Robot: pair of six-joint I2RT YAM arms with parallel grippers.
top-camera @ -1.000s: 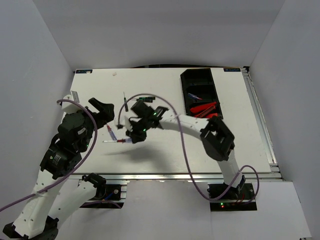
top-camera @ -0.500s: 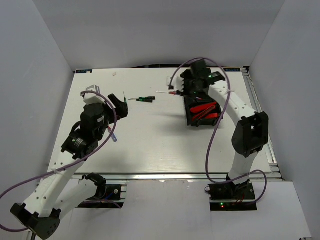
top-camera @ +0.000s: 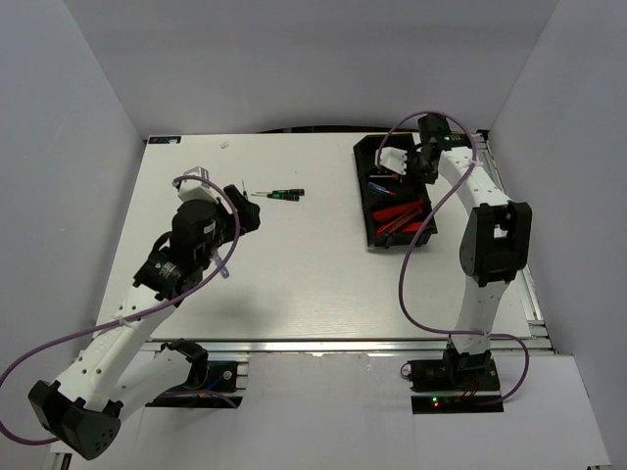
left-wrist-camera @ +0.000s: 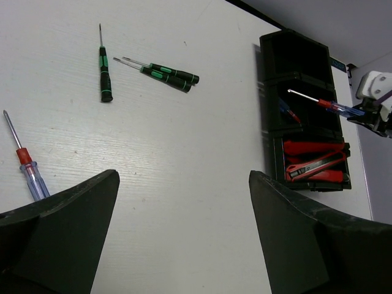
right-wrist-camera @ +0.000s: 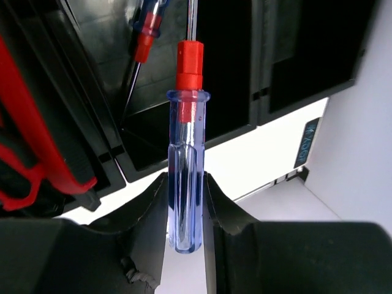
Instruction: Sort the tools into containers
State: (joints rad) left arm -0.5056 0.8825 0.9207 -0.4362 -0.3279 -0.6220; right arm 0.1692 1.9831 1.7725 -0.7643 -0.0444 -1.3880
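Right wrist view: the blue-handled screwdriver (right-wrist-camera: 185, 177) is clenched in the right gripper (right-wrist-camera: 185, 199), its shaft pointed over the middle compartment (left-wrist-camera: 306, 119) of the black tray (left-wrist-camera: 265, 131). Within the last second it was carried there from the middle of the table (left-wrist-camera: 202, 153), so only the release is judged to remain. A similar screwdriver (right-wrist-camera: 146, 27) already lies in that compartment; red knives (left-wrist-camera: 312, 162) are seen in the compartment nearest the arm bases. Green precision screwdrivers (left-wrist-camera: 160, 72) and a red-collared screwdriver (left-wrist-camera: 27, 171) are left on the table before the left gripper (left-wrist-camera: 184, 184), spread wide and holding nothing. Nothing is seen to block the drop.

White table (top-camera: 313, 284) (grey walls (top-camera: 294, 59) around)
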